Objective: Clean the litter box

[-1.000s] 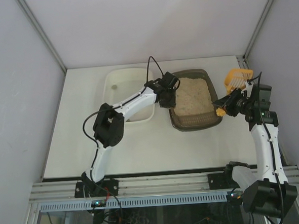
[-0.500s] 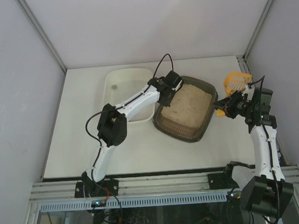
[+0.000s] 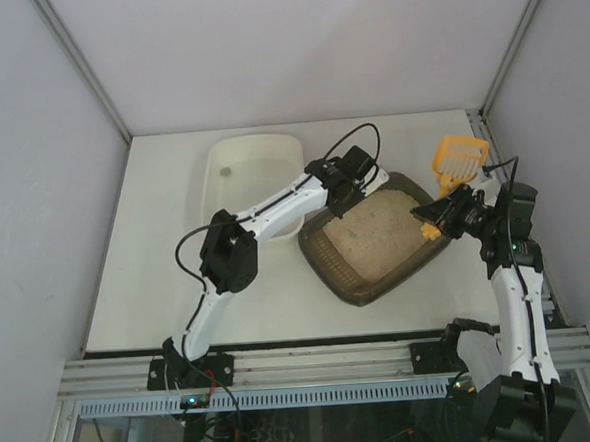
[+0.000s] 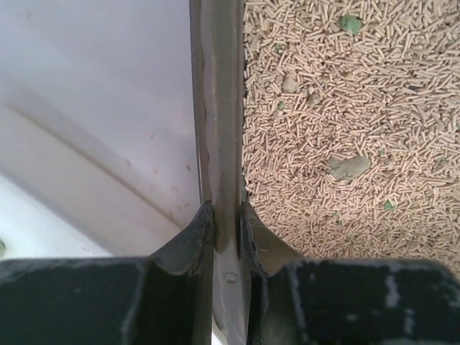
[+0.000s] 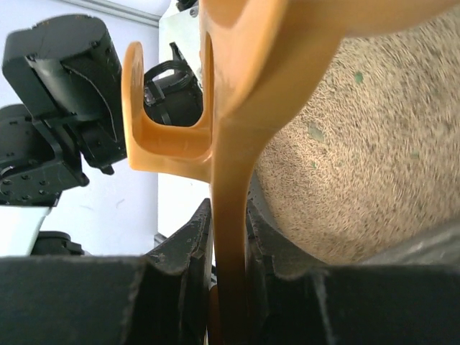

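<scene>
The litter box [image 3: 330, 269], a dark brown tray of beige pellet litter [image 3: 374, 238], lies askew at mid-table. My left gripper [image 3: 347, 196] is shut on its far left rim. In the left wrist view the fingers [image 4: 194, 233] pinch the thin brown rim [image 4: 219, 108], with litter [image 4: 345, 108] and a grey clump [image 4: 348, 167] to its right. My right gripper [image 3: 443, 218] hangs over the box's right end, shut on the handle of the yellow slotted scoop [image 3: 458, 156]. The right wrist view shows that handle [image 5: 233, 180] clamped upright between the jaws, beside the litter [image 5: 359, 144].
A white tub [image 3: 252, 174] stands left of the litter box, under the left arm. Small green bits [image 4: 350, 24] dot the litter. The enclosure's right wall and corner post [image 3: 484, 119] are close behind the scoop. The left arm's black wrist [image 5: 57, 108] shows beyond the scoop handle.
The left gripper has closed on the box's rim and swung it round, so the box now lies turned and nearer. The right arm with the scoop has shifted slightly left.
</scene>
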